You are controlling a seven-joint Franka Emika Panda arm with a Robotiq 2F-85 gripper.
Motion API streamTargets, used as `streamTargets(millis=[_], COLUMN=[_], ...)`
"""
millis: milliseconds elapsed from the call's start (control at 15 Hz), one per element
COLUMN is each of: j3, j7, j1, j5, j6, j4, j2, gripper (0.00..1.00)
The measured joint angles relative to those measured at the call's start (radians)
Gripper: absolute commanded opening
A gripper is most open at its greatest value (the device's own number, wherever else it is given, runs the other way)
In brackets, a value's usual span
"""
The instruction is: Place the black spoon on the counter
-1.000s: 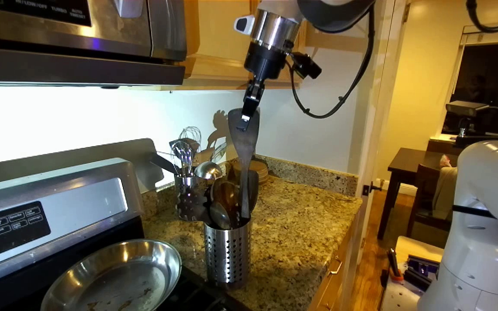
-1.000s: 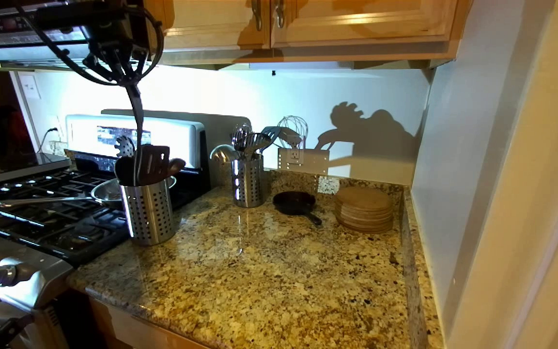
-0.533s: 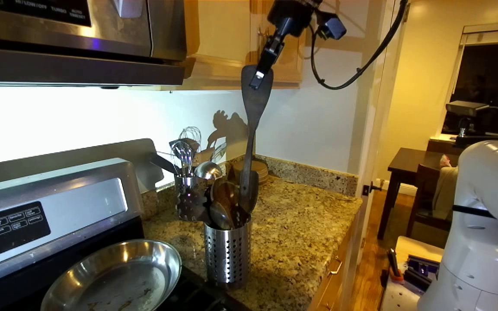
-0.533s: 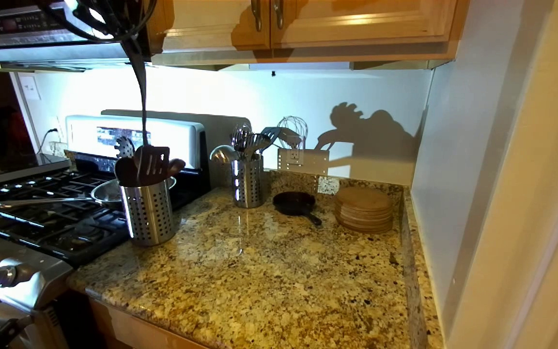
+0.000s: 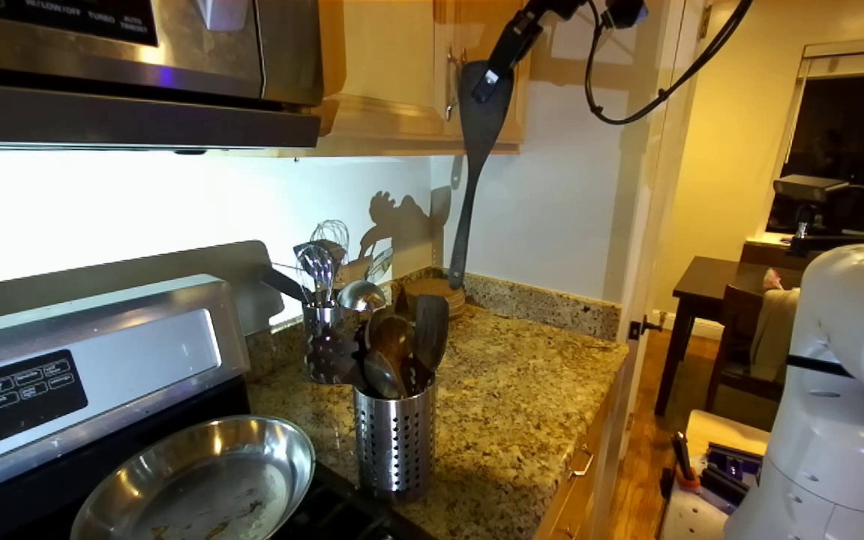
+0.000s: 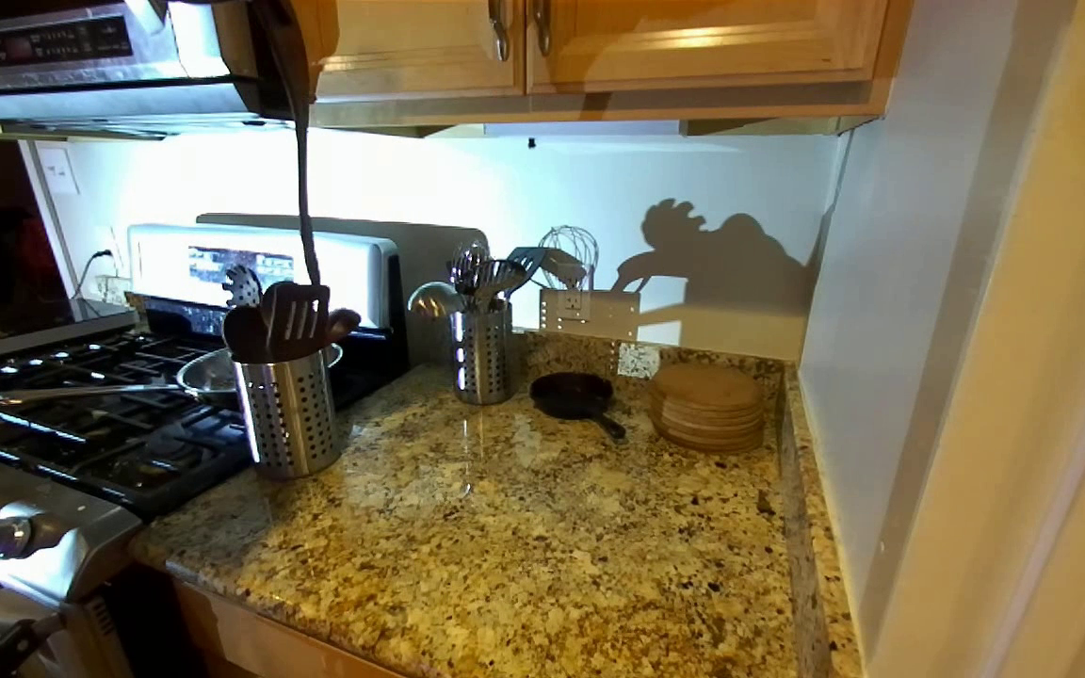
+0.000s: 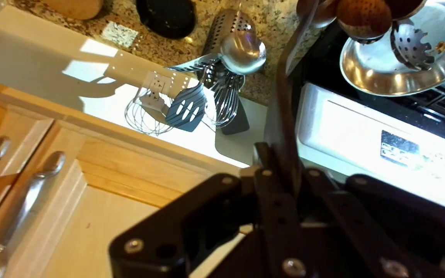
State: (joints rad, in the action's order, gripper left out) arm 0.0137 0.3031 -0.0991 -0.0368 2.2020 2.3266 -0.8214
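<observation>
My gripper point(image 5: 486, 86) is shut on the broad blade of a dark spatula point(image 5: 481, 135). The spatula hangs handle-down, slightly tilted, with its handle end above the canister's utensils. In an exterior view only its lower part shows point(image 6: 304, 188) and the gripper is out of view at the top. In the wrist view the spatula point(image 7: 286, 104) runs up from between the fingers. The perforated steel canister point(image 5: 394, 442) holds several dark and wooden utensils. I cannot make out the long slim black spoon for certain among them. The speckled granite counter point(image 6: 505, 527) lies below.
A rear canister point(image 6: 481, 358) holds whisks and a ladle. A small black skillet point(image 6: 573, 394) and a stack of round wooden boards point(image 6: 707, 410) stand near the back wall. A steel pan point(image 5: 207, 480) sits on the stove. Cabinets point(image 5: 387, 90) and a microwave point(image 5: 132, 82) hang above.
My gripper has moved up and, in both exterior views, to the right. The spatula has been drawn up with it, and its handle end has come clear of the canister.
</observation>
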Motion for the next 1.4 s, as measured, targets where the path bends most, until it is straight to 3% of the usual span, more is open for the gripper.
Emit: streamTargets(millis=[400,733,1000,1400], j3=[0.044,0.132,0.205,0.261], j7=[-0.012,-0.016,-0.004,0.059], j1=[0.059,0.068,0.057,0.046], j5=[-0.004,0.026,0.137,0.356], j6=[0.000,0.008,0.043,0.091], j4=[0.013,0.089,0.129,0.144], j2=[-0.013,0.044,0.164,0.308], gripper=[0.08,0.08,0.08,0.08])
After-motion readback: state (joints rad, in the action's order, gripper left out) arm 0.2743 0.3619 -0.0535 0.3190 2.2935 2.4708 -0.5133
